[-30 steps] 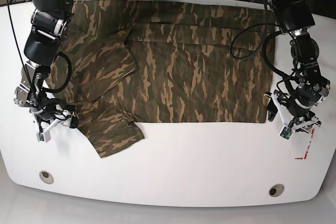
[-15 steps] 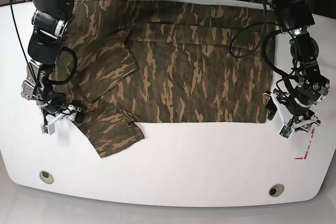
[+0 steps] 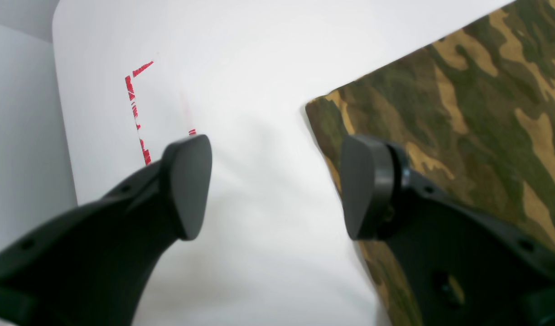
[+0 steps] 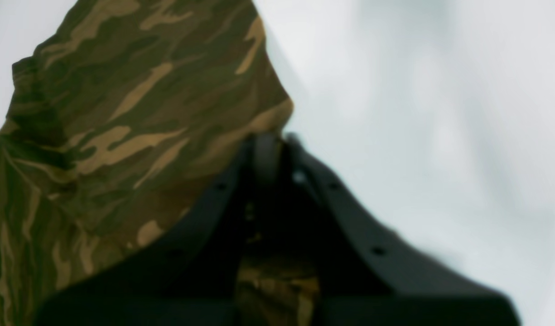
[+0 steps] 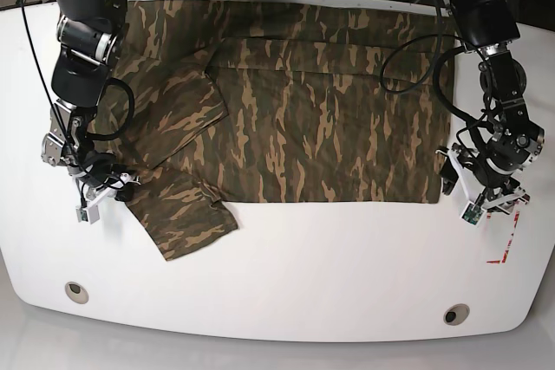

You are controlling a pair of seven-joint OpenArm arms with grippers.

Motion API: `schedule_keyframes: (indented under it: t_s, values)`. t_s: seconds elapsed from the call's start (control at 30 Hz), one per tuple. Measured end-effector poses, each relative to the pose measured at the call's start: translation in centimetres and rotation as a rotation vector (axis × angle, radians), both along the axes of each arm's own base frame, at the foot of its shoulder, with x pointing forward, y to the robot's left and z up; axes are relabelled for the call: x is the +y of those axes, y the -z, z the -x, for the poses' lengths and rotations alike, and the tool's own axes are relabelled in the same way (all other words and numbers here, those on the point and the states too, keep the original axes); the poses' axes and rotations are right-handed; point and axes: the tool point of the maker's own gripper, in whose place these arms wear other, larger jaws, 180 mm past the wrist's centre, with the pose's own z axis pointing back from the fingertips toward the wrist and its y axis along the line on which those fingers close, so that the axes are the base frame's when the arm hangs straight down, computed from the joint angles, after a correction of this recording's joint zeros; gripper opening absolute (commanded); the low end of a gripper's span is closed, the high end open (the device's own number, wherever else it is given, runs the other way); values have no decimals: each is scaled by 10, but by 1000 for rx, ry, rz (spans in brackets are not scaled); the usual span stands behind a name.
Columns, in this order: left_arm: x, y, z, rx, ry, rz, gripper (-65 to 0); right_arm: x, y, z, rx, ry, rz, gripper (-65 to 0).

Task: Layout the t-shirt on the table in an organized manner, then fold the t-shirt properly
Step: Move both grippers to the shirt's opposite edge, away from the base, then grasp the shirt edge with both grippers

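Note:
The camouflage t-shirt (image 5: 303,119) lies spread over the back half of the white table (image 5: 329,257), its left sleeve folded down toward the front. My right gripper (image 5: 121,186), on the left of the base view, is shut on the sleeve's outer edge. The right wrist view shows the jaws (image 4: 268,145) pinching a raised peak of the cloth (image 4: 123,113). My left gripper (image 5: 460,192) stands open at the shirt's front right corner. In the left wrist view (image 3: 275,185), one finger is over the cloth (image 3: 476,113) and the other over bare table (image 3: 259,68).
Two round grommet holes (image 5: 75,290) (image 5: 456,314) sit near the front edge. Red marks (image 5: 507,244) (image 3: 137,104) lie at the front right, close to the table's edge. Cables hang behind the table's far side.
My right gripper slid in toward the sleeve's edge and shut on the cloth. The left arm has barely moved and stays open.

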Motion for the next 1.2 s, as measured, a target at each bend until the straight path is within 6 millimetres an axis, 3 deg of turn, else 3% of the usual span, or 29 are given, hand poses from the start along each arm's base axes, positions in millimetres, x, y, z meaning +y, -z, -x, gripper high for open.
schedule_keyframes:
  t_s: [0.37, 0.47, 0.6, 0.73, 0.9, 1.2]
  values:
    - [2, 3, -1, 10, -5, 6, -228, -1, 3, 4, 27, -6, 4, -650]
    - [4, 17, -1, 47, -15, 27, -215, -1, 4, 4, 29, -6, 4, -650]
    - [8, 36, -2, 112, -35, 50, -123, -4, 4, 6, 34, -6, 9, -650]
    - [10, 43, -9, 133, -50, 81, -69, -4, 4, 6, 36, -5, 9, -650]
    - [12, 51, -15, 142, -74, 140, -66, -4, 5, 7, 37, -5, 9, -650]
    - [4, 83, -24, 191, -85, 256, -69, -2, 5, 6, 37, -7, 6, -650]
